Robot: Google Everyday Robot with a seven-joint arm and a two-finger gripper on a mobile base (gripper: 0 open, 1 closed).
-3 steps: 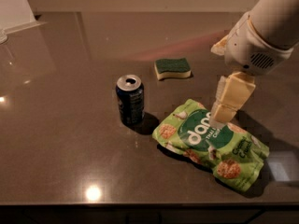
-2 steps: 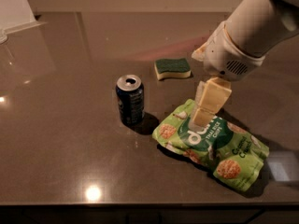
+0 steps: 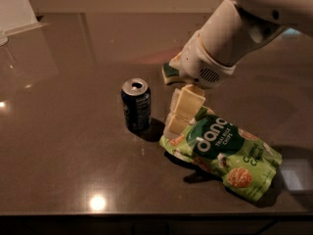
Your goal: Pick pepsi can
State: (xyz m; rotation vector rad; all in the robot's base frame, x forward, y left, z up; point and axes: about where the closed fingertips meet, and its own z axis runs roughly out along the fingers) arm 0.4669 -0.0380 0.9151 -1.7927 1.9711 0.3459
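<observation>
Cream-coloured, blocky claw (image 3: 180, 114) hangs below the rounded white wrist of the robot arm (image 3: 230, 33), which comes in from the upper right; it points down and a little to the left, and its lower end sits low over the table (image 3: 63, 155), a dark brown, glossy slab that carries everything in view; whether the claw is wide or narrow cannot be told from this angle, and nothing can be seen held in it.

To the left of the claw stands the pepsi can (image 3: 136, 104), a small dark navy metal cylinder with a silver top; it is upright, its opening faces up, and it casts a short shadow to its near right; the can is just beside the claw but apart from it, with a narrow strip of table between them.

To the right of the claw and nearer lies the flat green snack bag (image 3: 225, 151), printed with white lettering and pictures of round crisps; it is larger than the can and runs from the claw's lower end towards the near right; the claw's tip overlaps the bag's far left corner, and whether the two touch cannot be told.

Farther back, a green and yellow sponge (image 3: 169, 72) lies on the table, its right part hidden behind the wrist; it is well apart from the can.

A bright round spot of reflected light (image 3: 98, 202) shows on the table at the near edge, to the left of the can.
</observation>
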